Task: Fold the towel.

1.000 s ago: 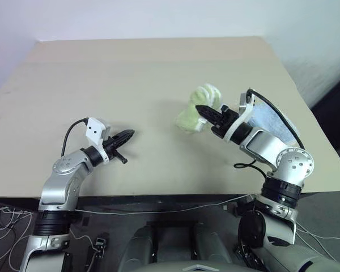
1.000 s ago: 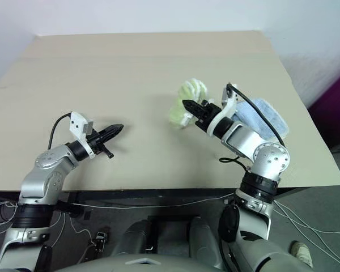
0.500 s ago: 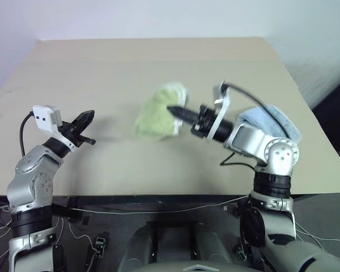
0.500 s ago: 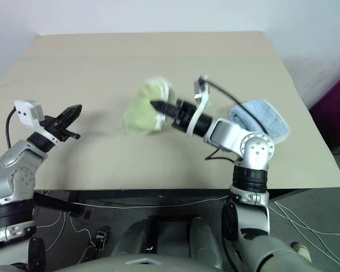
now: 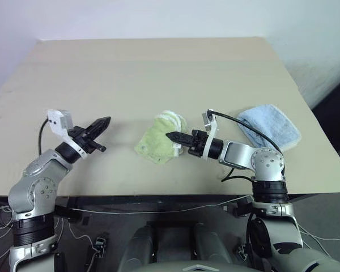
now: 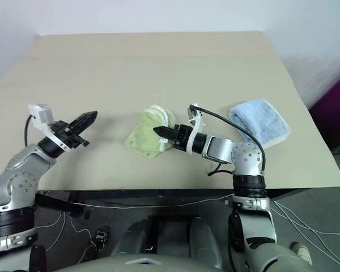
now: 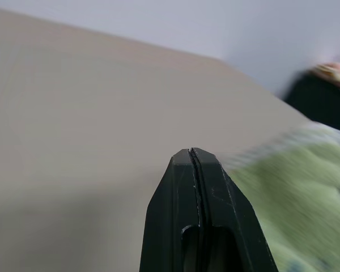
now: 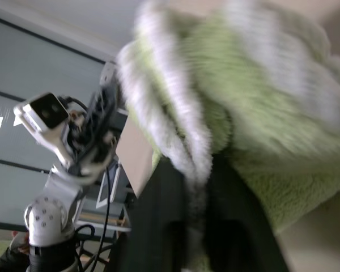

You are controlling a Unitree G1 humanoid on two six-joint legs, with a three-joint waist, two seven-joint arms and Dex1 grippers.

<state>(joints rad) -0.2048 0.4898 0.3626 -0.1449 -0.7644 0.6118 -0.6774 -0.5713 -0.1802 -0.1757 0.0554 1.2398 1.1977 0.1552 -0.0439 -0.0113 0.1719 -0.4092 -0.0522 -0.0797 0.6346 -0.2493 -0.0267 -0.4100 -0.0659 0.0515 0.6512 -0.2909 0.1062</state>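
Two towels on the tan table [image 5: 158, 73]. Green towel [image 5: 158, 139] sits bunched at frame centre, set where both arms can reach. Right gripper [image 5: 171, 136] points level into its right edge; in the right wrist view a fold of green cloth lies between the fingers, jaws slightly apart — loosely pinched, likely being let go. Left gripper [image 5: 103, 120], left of centre, jaws pressed together, empty, apart from the cloth. Light blue towel [image 5: 270, 125] lies folded at right, out of the way.

- Left gripper [image 5: 105, 120] is raised above the table, its two black fingers pressed together, pointing toward the middle.
- Right gripper [image 5: 171, 136] lies low, reaching leftward, fingers [image 8: 158, 226] slightly parted with cloth between them.
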